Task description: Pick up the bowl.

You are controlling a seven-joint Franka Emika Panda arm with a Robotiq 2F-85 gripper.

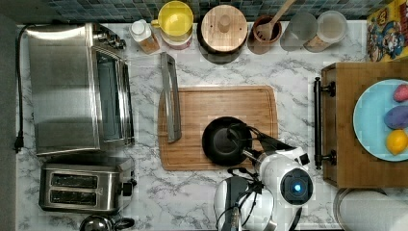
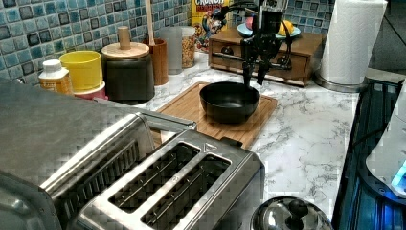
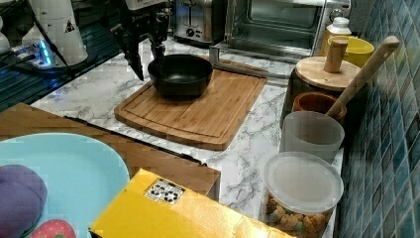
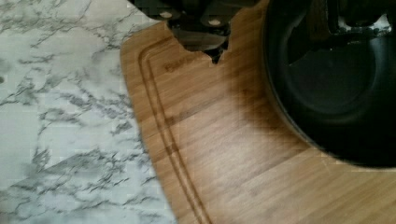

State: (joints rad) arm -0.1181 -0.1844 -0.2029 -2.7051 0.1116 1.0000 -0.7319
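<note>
- Leftmost in the top view: toaster oven [image 1: 79, 89] and toaster [image 1: 82, 186], well apart from the action; the handle edge of the oven's open door reaching over the left edge of the cutting board [image 1: 219, 103].
- Near the middle of the top view: the bowl [image 1: 222, 142], black and upright, resting on the cutting board close to its lower right corner, not lifted.
- Just right of the bowl's centre in the top view: the gripper [image 1: 243, 139], reaching in from the arm at the lower right.
- Seen open in the left view [image 2: 254, 72]: two dark fingers spread apart, pointing down, poised at the bowl's [image 2: 230, 100] far rim.
- Same in the right view [image 3: 147, 57]: one finger [image 3: 159, 52] at or just inside the rim of the bowl [image 3: 181, 74], the other outside and hanging beside the wall, so the rim lies between them.
- Wrist view: bowl [image 4: 336, 93] to one side, one finger [image 4: 203, 35] over bare board outside it; contact with the rim cannot be told.
- Deciding relation, as a judgement: rim wall already between the spread fingers, bowl body lying to the top view's left of the hand; round shape, so no long axis to align with.
- Probably needed next: a small descent if any, then closing across the rim before lifting.
- Right of everything in the top view: wooden drawer box [image 1: 346, 125] with a light blue plate [image 1: 373, 120], clear of the lift path.
</note>
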